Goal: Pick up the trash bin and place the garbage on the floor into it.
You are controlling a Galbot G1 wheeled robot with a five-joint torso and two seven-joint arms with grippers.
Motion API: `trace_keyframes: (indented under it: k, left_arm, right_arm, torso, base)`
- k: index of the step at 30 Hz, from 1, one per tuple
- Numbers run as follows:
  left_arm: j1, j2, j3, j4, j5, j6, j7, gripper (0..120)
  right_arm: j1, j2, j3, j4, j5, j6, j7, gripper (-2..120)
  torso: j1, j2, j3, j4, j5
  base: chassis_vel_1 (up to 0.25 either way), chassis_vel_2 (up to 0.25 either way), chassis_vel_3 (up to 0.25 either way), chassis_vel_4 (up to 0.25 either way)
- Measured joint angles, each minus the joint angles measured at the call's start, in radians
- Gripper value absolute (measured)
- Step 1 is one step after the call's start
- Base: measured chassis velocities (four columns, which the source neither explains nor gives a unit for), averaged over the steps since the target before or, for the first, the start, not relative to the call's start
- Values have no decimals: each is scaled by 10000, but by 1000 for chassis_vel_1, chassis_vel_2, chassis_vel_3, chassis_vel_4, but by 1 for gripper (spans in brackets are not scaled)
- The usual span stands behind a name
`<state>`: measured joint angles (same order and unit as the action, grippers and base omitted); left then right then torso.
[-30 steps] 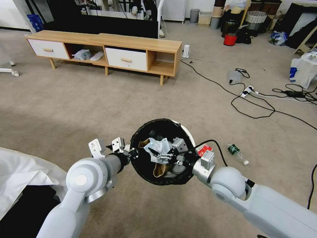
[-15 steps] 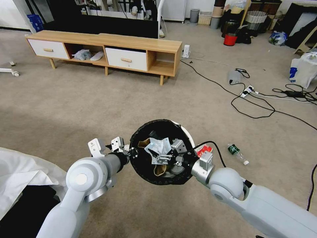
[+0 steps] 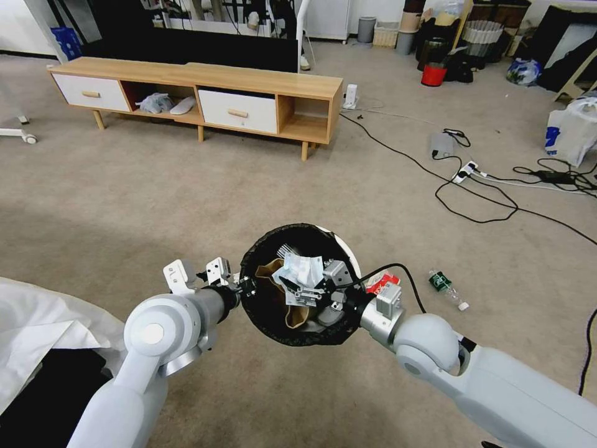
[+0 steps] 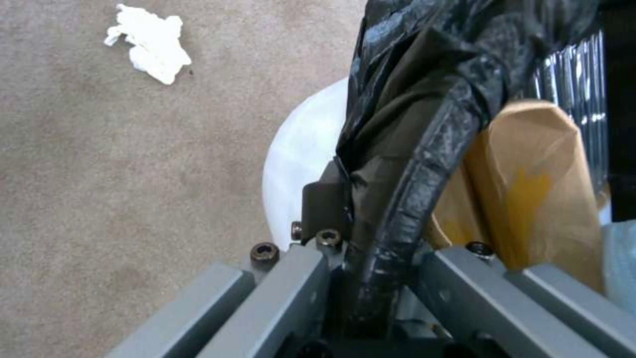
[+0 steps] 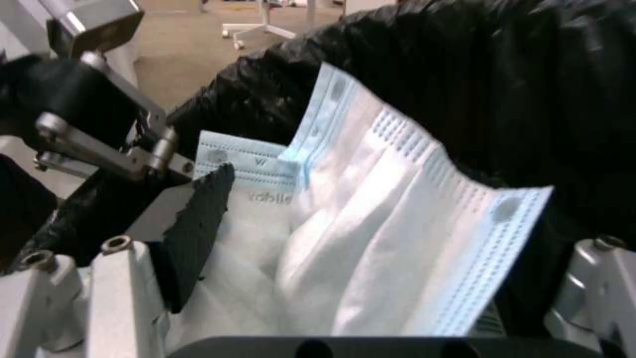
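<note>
The trash bin (image 3: 345,249), white with a black bag over its rim, hangs above the carpet. My left gripper (image 3: 244,288) is shut on its rim (image 4: 384,199). My right gripper (image 3: 300,292) reaches into the bin's mouth, fingers (image 5: 198,233) spread apart. A white and blue face mask (image 5: 371,233) lies loosely between them. A crumpled brown paper bag (image 4: 523,184) sits inside the bin. On the floor lie a green-labelled bottle (image 3: 446,287), a red-white wrapper (image 3: 382,283) beside the bin and a white tissue (image 4: 149,42).
A low wooden cabinet (image 3: 199,93) stands ahead on the left. Black cables (image 3: 472,199) and a power strip cross the carpet on the right. A white shopping bag (image 3: 572,134) and a red bucket (image 3: 433,74) stand farther off. A white cloth (image 3: 43,323) lies at the near left.
The bin and my left gripper have drifted slightly to the left together. The mask stays between the right fingers.
</note>
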<state>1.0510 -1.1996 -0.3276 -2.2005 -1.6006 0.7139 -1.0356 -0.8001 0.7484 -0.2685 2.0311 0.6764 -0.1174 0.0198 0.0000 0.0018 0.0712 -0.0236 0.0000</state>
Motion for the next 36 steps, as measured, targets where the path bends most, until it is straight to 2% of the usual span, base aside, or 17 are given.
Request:
trace_keyframes:
  k: [18, 21, 36]
  left_arm:
    - [47, -36, -20, 131, -21, -102, -543, 0]
    - [44, -41, -37, 175, 36, -131, -655, 0]
    - [84, -191, -19, 296, 65, -143, -732, 0]
  right_arm:
    - [-35, -153, 494, 258, 221, 19, -67, 90]
    - [-33, -197, 575, 293, 236, 27, -52, 90]
    - [-35, -189, 846, 426, 369, 59, -76, 90]
  torso:
    - [0, 0, 0, -3, 0]
    - [0, 0, 0, 4, 0]
    - [0, 0, 0, 1, 0]
  base:
    - [0, 0, 0, 0]
    - [0, 0, 0, 0]
    - [0, 0, 0, 0]
